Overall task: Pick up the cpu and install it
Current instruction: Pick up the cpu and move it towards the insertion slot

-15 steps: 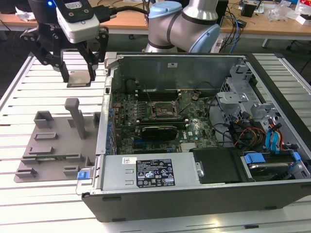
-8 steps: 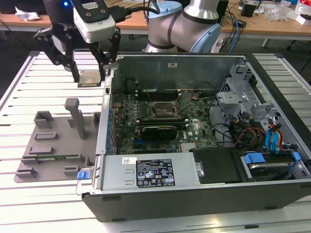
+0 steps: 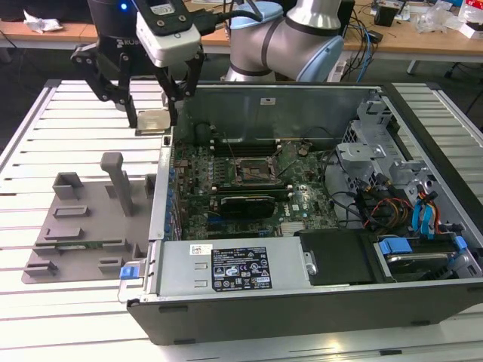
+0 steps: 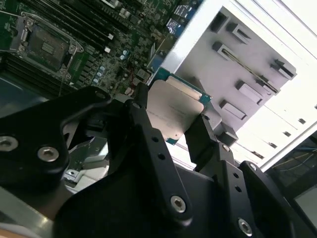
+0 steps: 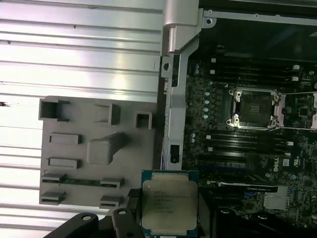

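The cpu (image 3: 153, 121), a small square chip with a pale metal top, hangs in the air above the slatted table, just outside the computer case's wall on the exterior view's left. My gripper (image 3: 153, 119) is shut on it, one black finger on each side. In the second wrist view the cpu (image 4: 174, 106) sits between the two fingers (image 4: 143, 119). The first wrist view shows the cpu (image 5: 170, 206) over the case edge. The motherboard socket (image 3: 255, 172) (image 5: 252, 106) (image 4: 47, 47) lies open inside the case, some way from the chip.
A grey fixture plate (image 3: 83, 226) (image 5: 94, 148) with posts lies on the table beside the case. The open computer case (image 3: 302, 98) holds the motherboard, memory slots, cables, drive cages and a power supply (image 3: 226, 268) at the front. A desk stands behind.
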You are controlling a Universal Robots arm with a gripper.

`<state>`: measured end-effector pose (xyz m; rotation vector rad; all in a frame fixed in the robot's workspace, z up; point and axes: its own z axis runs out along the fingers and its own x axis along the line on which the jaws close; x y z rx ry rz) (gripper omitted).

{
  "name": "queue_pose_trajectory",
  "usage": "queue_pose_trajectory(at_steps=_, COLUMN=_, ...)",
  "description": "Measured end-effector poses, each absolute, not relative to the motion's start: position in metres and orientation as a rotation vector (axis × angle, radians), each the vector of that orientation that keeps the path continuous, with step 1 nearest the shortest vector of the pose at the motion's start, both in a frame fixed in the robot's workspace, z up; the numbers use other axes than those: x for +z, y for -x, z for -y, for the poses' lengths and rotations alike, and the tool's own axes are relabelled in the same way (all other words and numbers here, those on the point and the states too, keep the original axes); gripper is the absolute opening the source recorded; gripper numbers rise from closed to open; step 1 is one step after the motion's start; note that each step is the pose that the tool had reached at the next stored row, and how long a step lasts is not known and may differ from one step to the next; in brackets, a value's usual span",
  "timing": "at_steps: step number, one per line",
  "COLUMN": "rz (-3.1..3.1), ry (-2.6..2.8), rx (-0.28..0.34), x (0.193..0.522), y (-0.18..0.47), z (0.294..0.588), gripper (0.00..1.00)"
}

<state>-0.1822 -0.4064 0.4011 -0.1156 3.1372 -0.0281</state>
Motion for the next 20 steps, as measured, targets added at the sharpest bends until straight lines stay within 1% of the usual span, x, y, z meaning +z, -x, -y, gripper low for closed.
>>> queue_pose_trajectory(at_steps=20, rz=-3.138, ry=0.116, rx=-0.028, x=0.401, y=0.139, z=0.406, gripper=0.55)
